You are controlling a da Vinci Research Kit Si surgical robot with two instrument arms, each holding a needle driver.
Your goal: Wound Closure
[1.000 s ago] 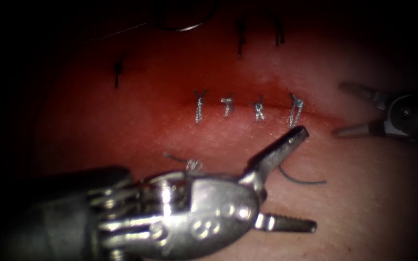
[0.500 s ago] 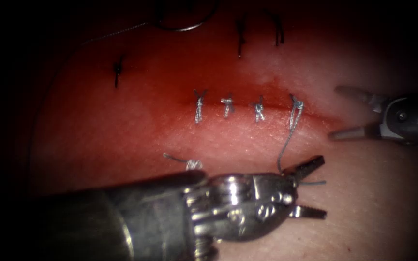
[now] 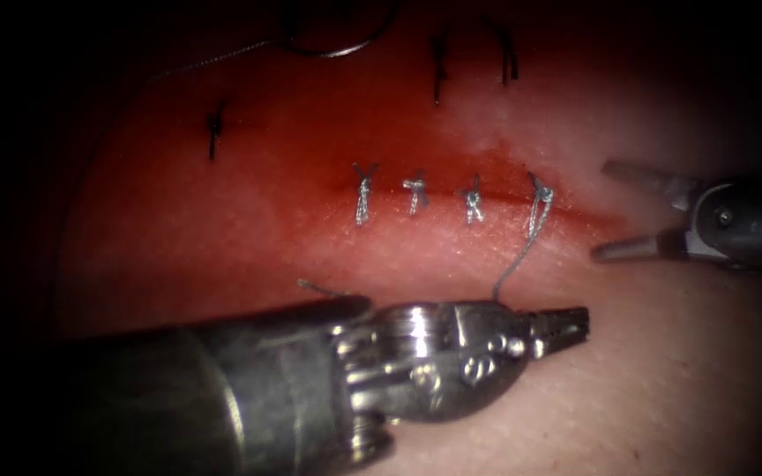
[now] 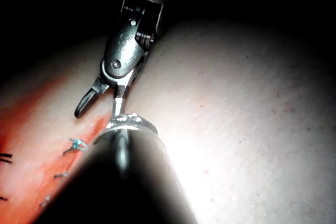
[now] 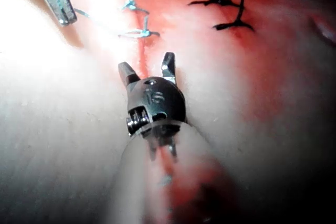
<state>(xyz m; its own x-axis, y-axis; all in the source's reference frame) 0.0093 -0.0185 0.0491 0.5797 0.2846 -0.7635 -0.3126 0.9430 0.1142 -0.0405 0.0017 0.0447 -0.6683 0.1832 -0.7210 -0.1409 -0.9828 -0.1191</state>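
My left end effector [image 3: 566, 324] is pressed together on the thread [image 3: 515, 256], which rises from its tip to the rightmost knot [image 3: 540, 196] on the cut [image 3: 451, 189] in the tissue [image 3: 663, 388]. My right end effector [image 3: 615, 211] stands spread and holds nothing, off to the right of that knot. The needle [image 3: 337, 46] lies free on the tissue, well beyond the cut from both tools. Judgement: keep the strand lightly taut and in line with the knot, so the stitch does not drag sideways.
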